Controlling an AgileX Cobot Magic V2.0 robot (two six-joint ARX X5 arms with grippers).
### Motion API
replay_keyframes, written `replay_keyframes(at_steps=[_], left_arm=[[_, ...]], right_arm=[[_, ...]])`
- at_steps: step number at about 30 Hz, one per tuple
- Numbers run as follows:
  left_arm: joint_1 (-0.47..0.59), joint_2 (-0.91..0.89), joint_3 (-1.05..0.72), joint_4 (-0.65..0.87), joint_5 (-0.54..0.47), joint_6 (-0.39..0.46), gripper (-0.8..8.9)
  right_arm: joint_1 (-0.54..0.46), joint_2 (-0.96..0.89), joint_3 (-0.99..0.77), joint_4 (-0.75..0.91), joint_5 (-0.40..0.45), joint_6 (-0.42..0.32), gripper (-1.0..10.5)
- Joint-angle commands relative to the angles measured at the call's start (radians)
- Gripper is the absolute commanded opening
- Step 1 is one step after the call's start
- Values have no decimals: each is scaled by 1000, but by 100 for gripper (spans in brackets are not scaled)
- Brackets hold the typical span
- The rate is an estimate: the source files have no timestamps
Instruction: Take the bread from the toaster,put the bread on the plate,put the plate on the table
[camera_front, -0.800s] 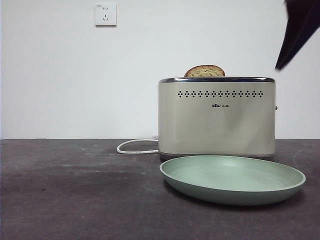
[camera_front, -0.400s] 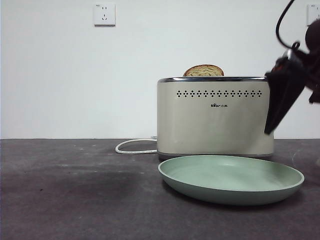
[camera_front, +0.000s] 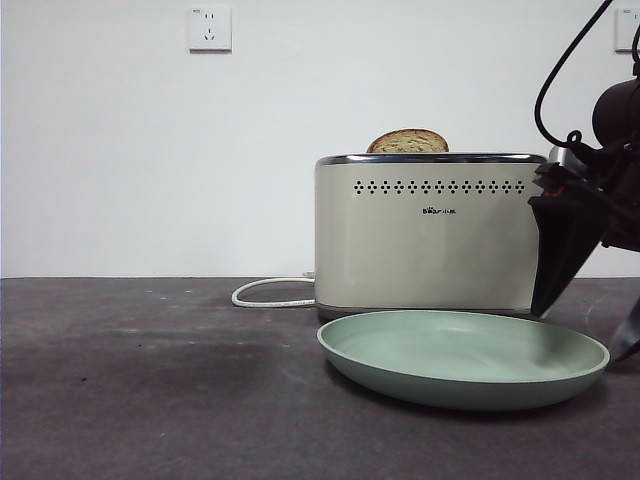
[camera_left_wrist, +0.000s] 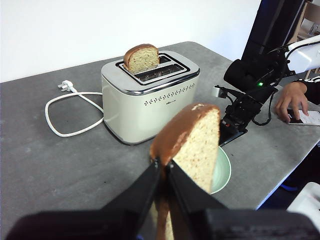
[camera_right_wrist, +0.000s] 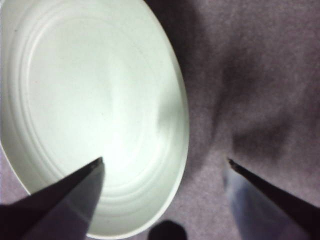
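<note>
My left gripper (camera_left_wrist: 162, 162) is shut on the bread (camera_left_wrist: 197, 145), a tan slice with brown crust, held high above the table (camera_front: 150, 380). The cream toaster (camera_front: 430, 235) (camera_left_wrist: 150, 95) holds a second matching slice (camera_front: 408, 141) (camera_left_wrist: 141, 57) upright in one slot. The mint-green plate (camera_front: 460, 390) (camera_right_wrist: 90, 90) (camera_left_wrist: 224, 170) lies on the table in front of the toaster. My right gripper (camera_front: 575, 335) (camera_right_wrist: 165, 160) is open and low at the plate's right rim, one jaw over the plate's inside, the other over the table outside it.
A white cord (camera_front: 270, 295) (camera_left_wrist: 60, 115) loops on the table left of the toaster. A wall socket (camera_front: 210, 28) is on the white wall behind. A person's hand (camera_left_wrist: 292, 97) rests at the table's far edge beyond the right arm.
My right gripper has come down from the top right corner to the plate's right rim. The toaster, the slice in it and the plate have not moved.
</note>
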Motion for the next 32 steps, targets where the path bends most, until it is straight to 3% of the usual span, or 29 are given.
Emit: replay_keyframes(at_steps=[1, 4, 13, 17, 25, 32], left_arm=[[0, -3, -6, 10, 2, -14, -6], [0, -3, -6, 10, 3, -26, -6], [0, -3, -6, 10, 3, -35, -6], [0, -2, -6, 10, 4, -36, -6], [0, 1, -6, 10, 14, -63, -6], [0, 27, -6, 40, 103, -108, -6]], right_arm=[[5, 10, -13, 17, 0, -11, 276], [5, 10, -13, 28, 0, -11, 218], [8, 67, -13, 34, 0, -11, 213], [10, 71, -13, 48, -3, -21, -19], [12, 50, -13, 41, -15, -22, -12], [80, -142, -13, 37, -36, 29, -13]])
